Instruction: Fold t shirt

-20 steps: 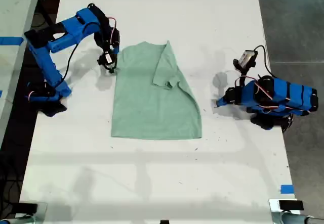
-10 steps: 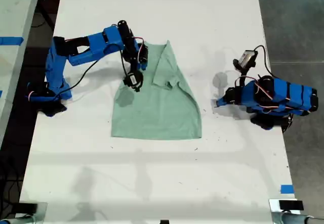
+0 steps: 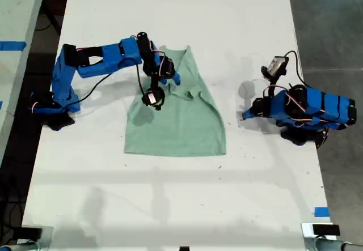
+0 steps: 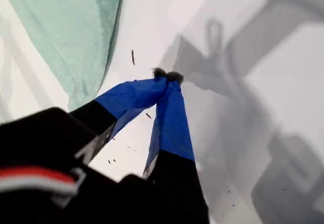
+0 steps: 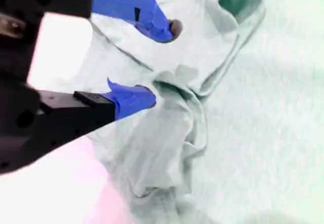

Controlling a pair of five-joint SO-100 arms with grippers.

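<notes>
The table (image 3: 170, 205) was white and filled most of the exterior view. The t shirt (image 3: 181, 126) lay flat near its middle, partly folded, with both sleeves turned in over the body and the hem toward the bottom of the exterior view. Our second arm (image 3: 96, 58) reached in from the exterior view's left, extended over the shirt's upper half. Our first arm (image 3: 306, 110) sat folded low at the exterior view's right, well apart from the shirt's edge. My second gripper (image 5: 157, 62) stood open above the bunched sleeve fabric; in the second wrist view one blue finger (image 5: 134, 98) sat just at a raised fold of cloth and the other finger (image 5: 147, 19) was held clear above it, with no cloth held between them. In the exterior view that gripper (image 3: 170, 76) was over the turned-in sleeves. My first gripper (image 4: 166, 77) was closed, its two blue fingers meeting at the tips over bare table, holding nothing. In the first wrist view, a corner of the shirt (image 4: 76, 37) lay near those tips without touching them.
</notes>
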